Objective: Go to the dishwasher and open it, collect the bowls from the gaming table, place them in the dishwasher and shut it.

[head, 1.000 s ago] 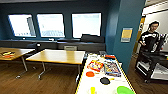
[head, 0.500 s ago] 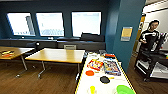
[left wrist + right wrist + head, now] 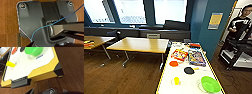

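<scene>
Head view: green bowl at gaming table's near-right corner, nearer the right arm; jaw states cannot be told.

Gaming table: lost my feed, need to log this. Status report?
Jaws unreadable on both wrist views. Gaming table dead ahead; green bowl and yellow cup on its white top. Orange disc, black disc, game boxes lie beyond them.

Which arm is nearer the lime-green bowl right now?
Right, judging by the wrist views. Its camera looks onto the gaming table with the green bowl close by; the left wrist view shows wooden floor, no table.
</scene>
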Robot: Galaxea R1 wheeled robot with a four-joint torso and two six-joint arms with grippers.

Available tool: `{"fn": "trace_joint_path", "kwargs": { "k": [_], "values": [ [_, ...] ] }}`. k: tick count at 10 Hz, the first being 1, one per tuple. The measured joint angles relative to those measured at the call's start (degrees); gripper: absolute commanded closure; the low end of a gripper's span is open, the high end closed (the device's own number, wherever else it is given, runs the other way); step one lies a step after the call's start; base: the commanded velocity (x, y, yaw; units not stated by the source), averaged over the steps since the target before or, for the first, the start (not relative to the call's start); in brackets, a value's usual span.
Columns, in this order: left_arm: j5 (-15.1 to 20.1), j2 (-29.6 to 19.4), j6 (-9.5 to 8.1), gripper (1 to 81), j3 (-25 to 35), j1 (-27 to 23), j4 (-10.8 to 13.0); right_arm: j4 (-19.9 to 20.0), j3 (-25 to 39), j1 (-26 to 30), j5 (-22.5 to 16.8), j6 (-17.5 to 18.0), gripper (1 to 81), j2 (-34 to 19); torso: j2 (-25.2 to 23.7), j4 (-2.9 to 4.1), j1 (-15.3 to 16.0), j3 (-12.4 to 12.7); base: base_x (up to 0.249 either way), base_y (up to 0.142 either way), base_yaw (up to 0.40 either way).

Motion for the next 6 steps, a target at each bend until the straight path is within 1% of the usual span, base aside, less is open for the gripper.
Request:
{"fn": "trace_joint_path", "kwargs": {
  "k": [1, 3, 4, 6],
  "values": [
    [-0.1, 0.0, 0.0, 1.0, 0.0, -0.3, 0.0, 0.0, 0.0, 1.8, -1.2, 1.4, 1.0, -0.9, 0.0, 0.0, 0.0, -1.7, 0.0, 0.0, 0.0],
    [-0.1, 0.0, 0.0, 1.0, 0.0, -0.7, 0.0, 0.0, 0.3, 6.9, -4.5, 3.3, 1.0, -0.7, 0.0, 0.0, 0.0, -2.9, 0.0, 0.0, 0.0],
    [-0.1, 0.0, 0.0, 1.0, 0.0, -0.7, 0.0, 0.0, 0.3, 9.7, -7.4, 4.4, 1.0, -0.7, 0.0, 0.0, 0.0, -2.9, 0.0, 0.0, 0.0],
    [-0.3, 0.0, -0.02, 1.0, 0.0, -0.9, 0.0, 0.0, -0.3, 17.4, -12.4, 6.1, 1.0, -0.7, 0.0, 0.0, 0.0, -2.8, 0.0, 0.0, 0.0]
  ]
}}
